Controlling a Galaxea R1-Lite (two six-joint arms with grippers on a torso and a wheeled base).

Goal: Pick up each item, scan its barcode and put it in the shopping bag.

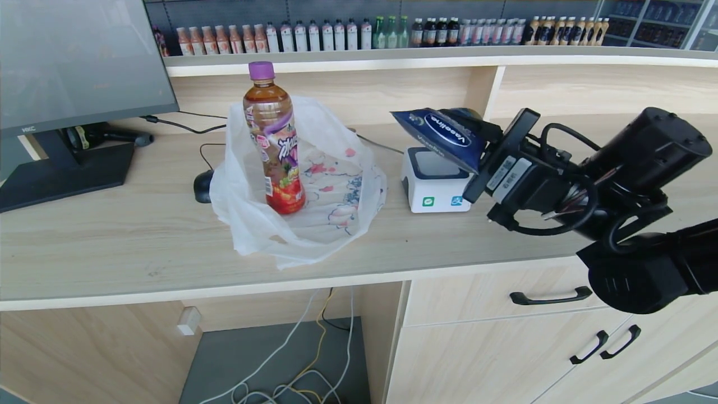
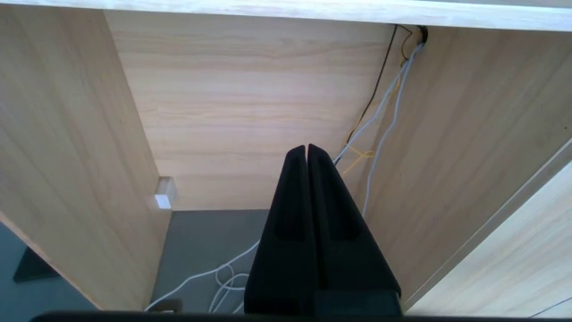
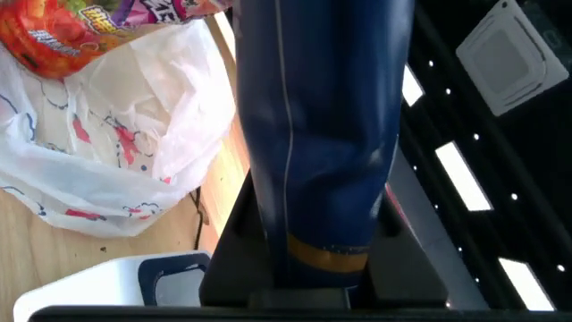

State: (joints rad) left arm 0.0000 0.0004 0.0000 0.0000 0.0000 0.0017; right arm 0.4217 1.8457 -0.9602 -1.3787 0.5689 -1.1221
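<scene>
In the head view, the right gripper [image 1: 483, 145] is at the right of centre of the frame and pinches one end of a blue pouch [image 1: 443, 132]. The pouch is tilted and hangs just above the white scanner [image 1: 435, 188], which stands on the counter [image 1: 112, 235] in the middle of the frame. Left of the scanner lies the white bag [image 1: 336, 185], open, and a bottle [image 1: 275, 140] with a purple cap stands upright inside it. A black mouse [image 1: 202, 186] is just beside the bag on its left. A monitor [image 1: 78, 56] takes the upper left corner. Rows of drinks [image 1: 348, 35] stand along the top edge, and drawers [image 1: 505, 331] are at the lower right.

In the left wrist view, the left gripper [image 2: 307, 161] has its two fingers pressed together with nothing between them. It is under the counter, in front of wooden panels, and thin cables [image 2: 375, 125] hang down behind it.

In the right wrist view, the pouch [image 3: 322, 134] is clamped between the dark fingers [image 3: 228, 241]. Behind it are the bag [image 3: 134, 152] with the bottle [image 3: 80, 27] in it, and the scanner [image 3: 116, 277] lies close under the pouch.
</scene>
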